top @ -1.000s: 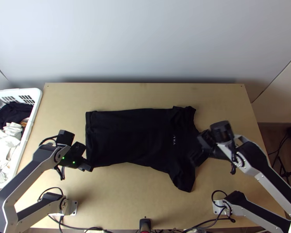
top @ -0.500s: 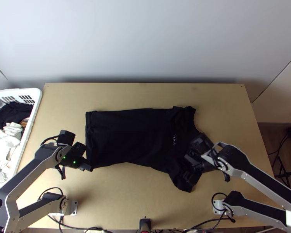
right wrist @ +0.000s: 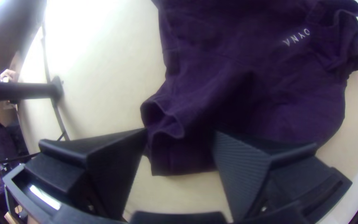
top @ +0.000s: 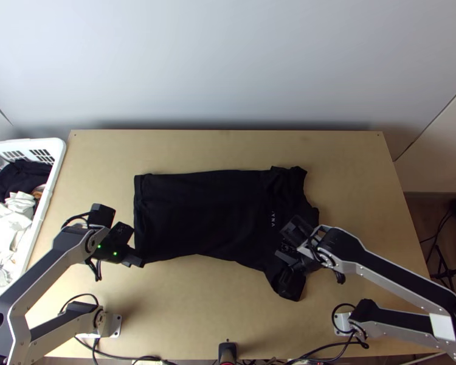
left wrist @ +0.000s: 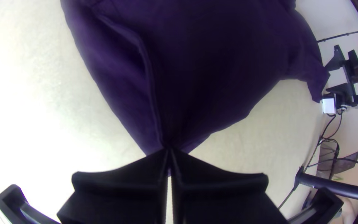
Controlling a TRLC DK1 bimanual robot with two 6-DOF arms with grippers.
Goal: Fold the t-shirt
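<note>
The black t-shirt (top: 210, 213) lies spread lengthwise across the table, hem side at the left, sleeves and small white lettering at the right. At its near left corner is my left gripper (top: 137, 261); in the left wrist view the left gripper (left wrist: 168, 151) is closed on the pointed corner of the shirt (left wrist: 212, 62). Over the near sleeve at the right is my right gripper (top: 284, 267). In the right wrist view the right gripper (right wrist: 181, 132) has its fingers wide apart, the bunched sleeve opening of the shirt (right wrist: 249, 95) between and beyond them.
A white basket (top: 45, 201) holding dark and white clothes stands at the table's left side. Bare wooden table (top: 228, 149) runs behind the shirt and in front of it. Cables (top: 131, 358) lie along the near edge.
The right gripper has moved left and nearer to the table's front edge, from beside the shirt's right end to over the near sleeve. The left gripper has kept still.
</note>
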